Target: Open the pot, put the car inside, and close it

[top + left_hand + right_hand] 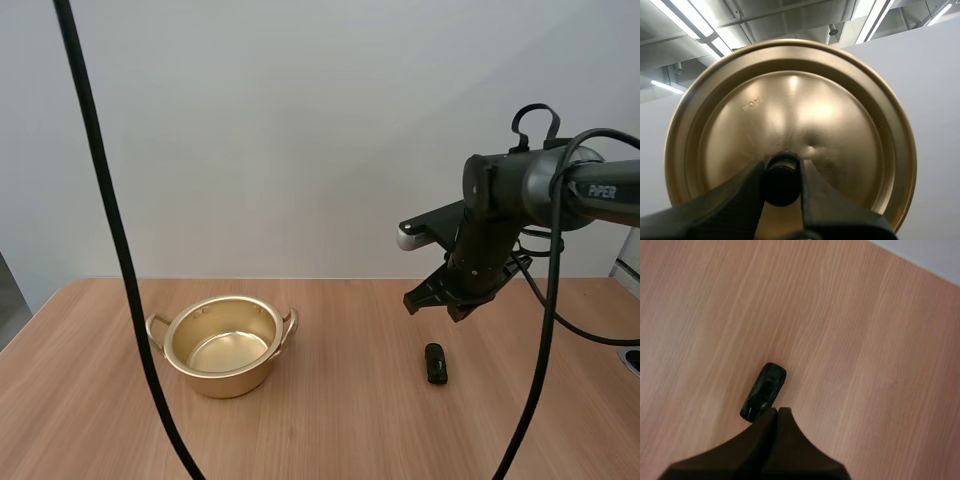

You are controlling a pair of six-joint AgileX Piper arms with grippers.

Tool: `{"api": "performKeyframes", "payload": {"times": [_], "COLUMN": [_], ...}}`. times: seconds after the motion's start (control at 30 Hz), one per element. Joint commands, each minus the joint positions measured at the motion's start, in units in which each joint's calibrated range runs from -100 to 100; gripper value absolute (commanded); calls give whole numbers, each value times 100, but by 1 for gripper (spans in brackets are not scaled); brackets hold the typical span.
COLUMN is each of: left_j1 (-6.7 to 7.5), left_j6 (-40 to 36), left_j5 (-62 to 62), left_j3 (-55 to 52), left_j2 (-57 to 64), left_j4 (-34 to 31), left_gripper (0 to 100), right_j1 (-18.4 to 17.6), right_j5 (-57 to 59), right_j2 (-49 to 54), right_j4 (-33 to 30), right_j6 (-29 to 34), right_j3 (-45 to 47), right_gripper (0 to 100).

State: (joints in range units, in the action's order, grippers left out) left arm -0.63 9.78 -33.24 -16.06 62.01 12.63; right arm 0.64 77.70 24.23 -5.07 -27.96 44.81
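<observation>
Lid (pixel 790 115) off, pinched by left gripper (pixel 781 176); pot (pixel 225 378) open; clenched, empty right gripper (pixel 776 411) hovers above toy car (pixel 763 391), not yet collected.

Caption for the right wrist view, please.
Shut right gripper hovers above small black toy car lying on the light wooden table.
</observation>
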Motion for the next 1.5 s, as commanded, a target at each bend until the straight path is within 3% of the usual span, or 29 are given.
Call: {"api": "performKeyframes", "payload": {"times": [0.0, 0.07, 0.27, 0.7, 1.47], "left_j1": [0, 0, 0, 0, 0], "left_j6": [-2, 7, 115, 115, 125], "left_j5": [1, 0, 0, 0, 74], "left_j3": [-6, -6, -6, -6, -6], "left_j2": [9, 9, -3, -67, -111], "left_j4": [-10, -10, -10, -10, -23], "left_gripper": [0, 0, 0, 0, 0], "right_j1": [0, 0, 0, 0, 0], "right_j5": [8, -86, -324, -1268, -2329], "right_j2": [-180, -237, -264, -667, -1736], "right_j4": [25, 25, 25, 25, 138], "right_j6": [-2, -2, -2, 118, 153], "right_j3": [-2, -2, -2, 522, 669], "right_gripper": [0, 3, 49, 90, 92]}}
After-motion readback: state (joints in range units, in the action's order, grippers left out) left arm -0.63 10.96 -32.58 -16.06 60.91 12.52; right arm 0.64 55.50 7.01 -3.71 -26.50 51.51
